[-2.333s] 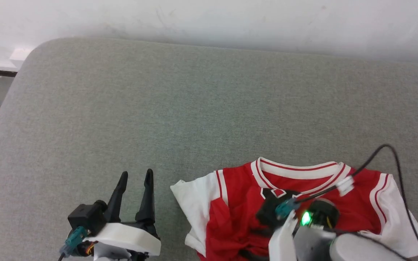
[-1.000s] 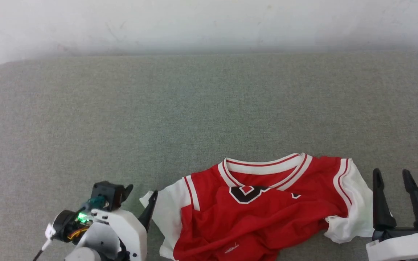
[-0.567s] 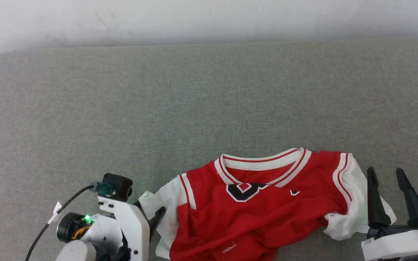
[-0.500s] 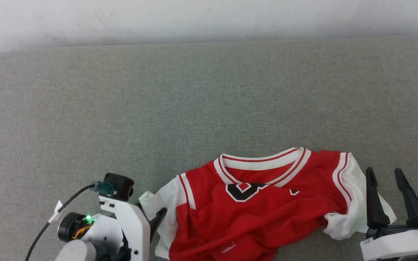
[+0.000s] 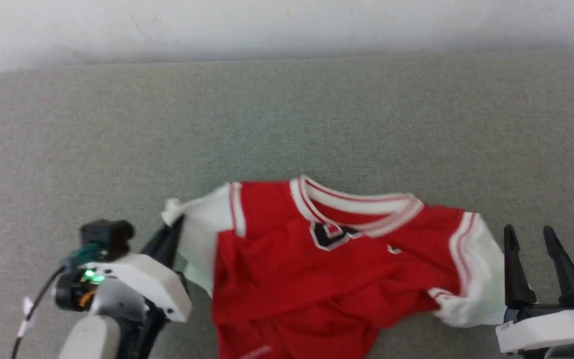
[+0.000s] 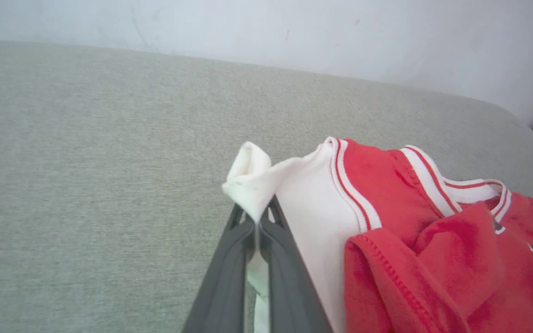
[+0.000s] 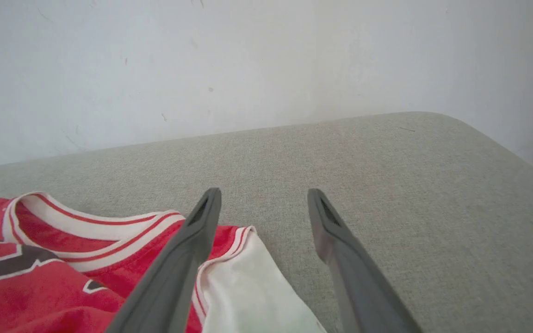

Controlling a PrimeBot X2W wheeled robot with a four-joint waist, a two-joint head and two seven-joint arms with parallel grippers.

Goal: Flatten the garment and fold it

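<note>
Garment [image 5: 317, 279], a red jersey T-shirt with white sleeves and striped trim, lies rumpled on the near part of a grey fabric worktop [image 5: 287, 124] in the head view. Its collar [image 5: 357, 204] is turned toward the pale wall [image 5: 287, 25], and a black-and-white character partly shows on the chest. At lower left, the left hand [image 5: 173, 230] is clenched on the tip of the left-side sleeve [image 5: 202, 224], which is drawn out to a point toward it. At lower right, the right hand [image 5: 528, 233] stands released, fingers apart, just beside the right-side sleeve [image 5: 481, 279]. Whether its inner finger touches the cloth cannot be told.

Left wrist view: the left hand [image 6: 256, 226] has both fingers pressed together on a fold of the left-side sleeve [image 6: 312, 208], with a bunch of white cloth standing above the tips. The red body of the garment [image 6: 433, 268] is heaped to the right on the worktop [image 6: 86, 162].

Right wrist view: the right hand [image 7: 264, 194] is spread wide, with grey worktop [image 7: 387, 185] showing between its fingers. The garment [image 7: 40, 286] lies at lower left, its right-side sleeve [image 7: 248, 296] beneath the finger on the view's left. The wall [image 7: 201, 60] rises behind.
</note>
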